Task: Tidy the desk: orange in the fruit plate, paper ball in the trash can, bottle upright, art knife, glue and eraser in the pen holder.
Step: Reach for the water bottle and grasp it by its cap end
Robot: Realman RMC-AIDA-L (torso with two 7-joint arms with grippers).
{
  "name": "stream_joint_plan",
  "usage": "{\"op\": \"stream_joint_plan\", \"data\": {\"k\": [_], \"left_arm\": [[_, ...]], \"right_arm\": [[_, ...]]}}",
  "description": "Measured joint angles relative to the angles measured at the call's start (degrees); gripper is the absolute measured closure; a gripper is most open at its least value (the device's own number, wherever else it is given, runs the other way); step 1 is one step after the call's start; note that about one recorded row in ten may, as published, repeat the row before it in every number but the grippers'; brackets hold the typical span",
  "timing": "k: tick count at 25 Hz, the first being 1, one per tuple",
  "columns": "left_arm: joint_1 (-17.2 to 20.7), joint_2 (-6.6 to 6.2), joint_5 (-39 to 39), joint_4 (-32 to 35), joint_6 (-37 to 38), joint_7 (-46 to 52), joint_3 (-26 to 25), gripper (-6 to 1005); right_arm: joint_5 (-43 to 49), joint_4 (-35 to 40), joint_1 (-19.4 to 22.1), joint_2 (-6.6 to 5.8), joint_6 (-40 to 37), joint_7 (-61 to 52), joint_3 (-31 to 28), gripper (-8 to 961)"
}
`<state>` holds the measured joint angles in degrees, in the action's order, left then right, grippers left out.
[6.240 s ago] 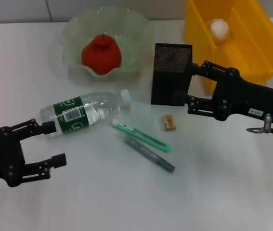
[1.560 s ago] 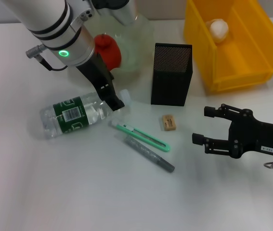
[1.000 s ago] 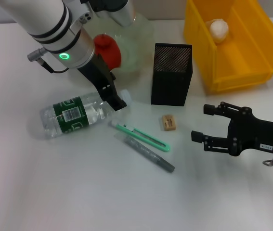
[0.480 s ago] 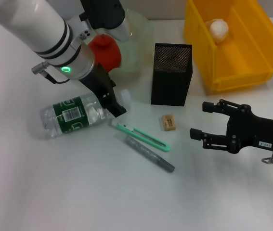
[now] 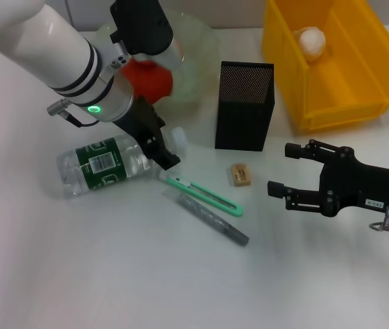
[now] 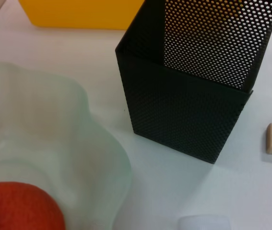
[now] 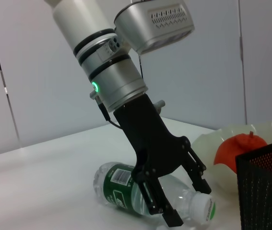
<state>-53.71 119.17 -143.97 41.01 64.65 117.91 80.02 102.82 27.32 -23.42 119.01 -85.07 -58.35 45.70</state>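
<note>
Bottle (image 5: 112, 163) lies on its side on the table (image 5: 77, 274), green label up, white cap toward the pen holder. My left gripper (image 5: 167, 152) is down at the neck/cap end w/ fingers apart, one each side of the neck; right wrist view shows the same, left gripper (image 7: 186, 199) straddling the bottle (image 7: 140, 191) just behind the cap, prongs not pressed on it. Behind that, orange (image 5: 154, 75) sits in the fruit plate (image 5: 197, 41), partly hidden by my left arm; left wrist view has the orange (image 6: 16, 208) at the edge, the plate rim (image 6: 78, 143) and the pen holder (image 6: 193, 96) near it. Art knife (image 5: 201, 194), green, lies just past the cap, angled; glue (image 5: 213, 221), grey stick, lies beside it, nearly parallel, close but can't tell if touching. Pen holder (image 5: 244, 106) stands upright, black mesh, mid-table. Eraser (image 5: 241, 173) lies flat in front of it, apart from it. Trash can (image 5: 331, 62), yellow bin, back right, w/ paper ball (image 5: 312, 41) inside. My right gripper (image 5: 280, 168) hovers over the table near the eraser, fingers spread wide, holding nothing.
</note>
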Motion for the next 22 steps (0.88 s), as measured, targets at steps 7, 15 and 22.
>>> {"op": "stream_joint_plan", "data": {"k": [7,15,22], "left_arm": [[0.27,0.0,0.1,-0.06,-0.15,-0.13,0.31,331],[0.36,0.0,0.1,-0.06,-0.38,-0.26,1.07,336],[0.51,0.0,0.12,0.24,-0.38,-0.37,1.8,409]], "right_arm": [[0.0,0.01,-0.1,0.09,0.0,0.0,0.0,118],[0.0,0.01,-0.46,0.07,0.03,0.0,0.0,118],[-0.04,-0.07,-0.65,0.07,0.07,0.0,0.0,118]]}}
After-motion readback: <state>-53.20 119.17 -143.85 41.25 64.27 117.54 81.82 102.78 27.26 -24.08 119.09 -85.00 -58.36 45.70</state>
